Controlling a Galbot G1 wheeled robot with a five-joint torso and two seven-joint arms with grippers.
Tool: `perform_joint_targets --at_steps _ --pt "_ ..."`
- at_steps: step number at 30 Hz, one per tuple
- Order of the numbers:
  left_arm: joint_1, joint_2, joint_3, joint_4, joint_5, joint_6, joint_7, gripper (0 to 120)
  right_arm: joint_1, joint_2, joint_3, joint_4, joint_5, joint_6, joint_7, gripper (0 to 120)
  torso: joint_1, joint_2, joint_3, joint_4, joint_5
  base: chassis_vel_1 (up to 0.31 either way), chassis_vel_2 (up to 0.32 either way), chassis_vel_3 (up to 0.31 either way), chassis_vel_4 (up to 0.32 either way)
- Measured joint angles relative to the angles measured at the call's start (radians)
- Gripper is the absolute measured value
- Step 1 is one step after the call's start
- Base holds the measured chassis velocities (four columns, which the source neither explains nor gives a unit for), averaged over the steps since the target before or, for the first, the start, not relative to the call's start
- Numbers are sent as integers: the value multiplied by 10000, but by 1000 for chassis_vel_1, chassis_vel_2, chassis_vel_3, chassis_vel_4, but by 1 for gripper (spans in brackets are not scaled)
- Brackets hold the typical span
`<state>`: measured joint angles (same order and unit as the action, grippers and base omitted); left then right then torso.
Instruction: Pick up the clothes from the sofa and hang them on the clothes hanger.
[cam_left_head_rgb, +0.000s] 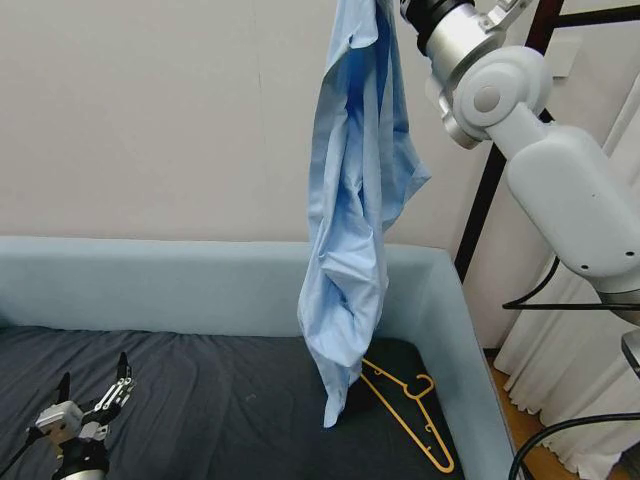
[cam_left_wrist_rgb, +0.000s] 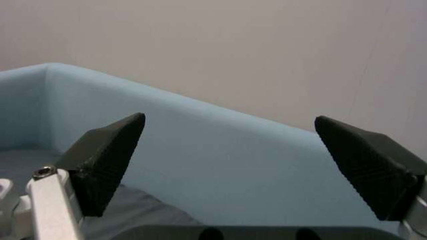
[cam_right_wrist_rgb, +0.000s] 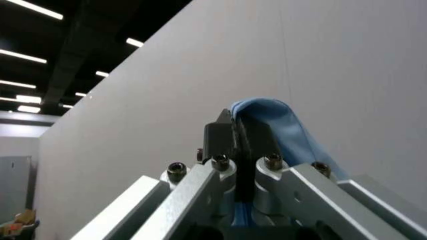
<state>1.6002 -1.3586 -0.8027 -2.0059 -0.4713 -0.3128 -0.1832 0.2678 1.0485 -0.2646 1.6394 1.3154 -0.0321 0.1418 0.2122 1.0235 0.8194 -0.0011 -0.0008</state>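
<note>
- We see the right gripper (cam_right_wrist_rgb: 235, 126) clamped on the blue shirt (cam_left_head_rgb: 355, 220), which hangs below it over the sofa's (cam_left_head_rgb: 200, 285) right end (hem beside a yellow hanger (cam_left_head_rgb: 401, 413)).
- The left gripper (cam_left_head_rgb: 95, 388) gapes wide near the seat's front-left corner.

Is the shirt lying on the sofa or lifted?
Lifted: the blue shirt hangs from the right gripper, shut on its top. Cannot tell whether its tip touches the sofa. Left gripper sits low, open.

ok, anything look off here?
Yes: the yellow hanger lies flat on the sofa seat at its right end, below the hem of the blue shirt, rather than hung up. The shirt dangles bunched from the raised right gripper, pinched at one spot. The left gripper sits open, low over the seat.
</note>
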Motion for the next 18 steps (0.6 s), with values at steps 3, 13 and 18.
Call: perform_joint_targets --at_steps 3,13,18 --pt "15 6 -11 6 2 0 -18 100 -1100 -83 -151 887 -88 -31 630 0 0 1 -1 0 -1 0 0 0 0" --pt "59 19 -97 94 26 -24 -63 100 -6163 -40 -1251 2083 -1669 -1897 3515 0 0 0 1 0 6 0 0 0 0" --pt "38 -60 -17 197 65 -26 -56 100 -8398 368 -1663 1013 -3220 -2568 3411 0 -1 0 0 -4 3 0 0 0 0"
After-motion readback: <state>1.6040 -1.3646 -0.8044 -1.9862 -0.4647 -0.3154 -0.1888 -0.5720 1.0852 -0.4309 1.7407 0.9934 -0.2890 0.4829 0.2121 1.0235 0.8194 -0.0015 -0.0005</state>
